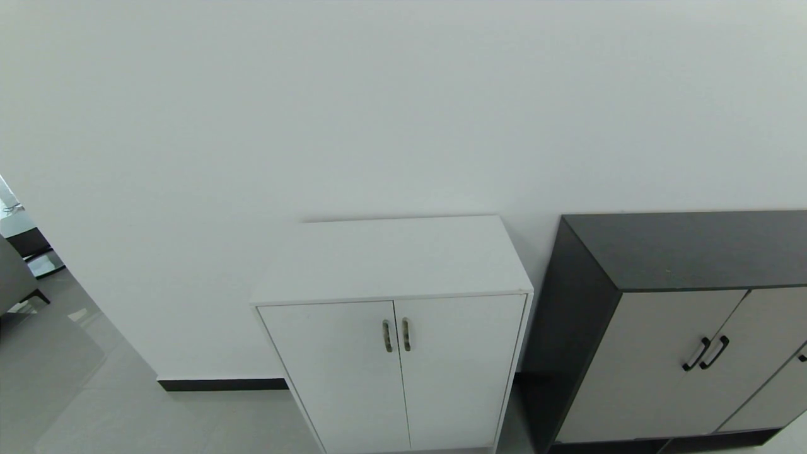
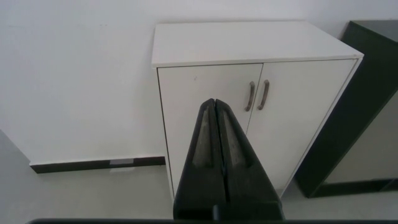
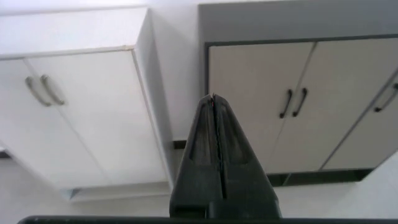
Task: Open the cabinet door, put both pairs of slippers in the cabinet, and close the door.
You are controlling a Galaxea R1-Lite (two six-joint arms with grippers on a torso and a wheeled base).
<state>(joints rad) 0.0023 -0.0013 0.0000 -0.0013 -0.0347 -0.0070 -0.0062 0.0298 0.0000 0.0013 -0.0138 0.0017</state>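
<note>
A white two-door cabinet [image 1: 391, 353] stands against the wall with both doors shut; two metal handles [image 1: 397, 335] meet at the middle seam. In the left wrist view the white cabinet [image 2: 292, 112] is ahead, and my left gripper [image 2: 215, 102] is shut with nothing in it, some way short of the left door. In the right wrist view my right gripper [image 3: 213, 98] is shut and empty, held in front of the gap between the white cabinet [image 3: 87, 118] and the dark one.
A dark cabinet [image 1: 668, 328] with grey doors and black handles [image 1: 706, 353] stands right of the white one. A white wall rises behind both, with a black skirting strip [image 1: 220, 384] at its foot. Grey tiled floor [image 1: 126, 416] lies to the left, with a chair [image 1: 16, 280] at the far left.
</note>
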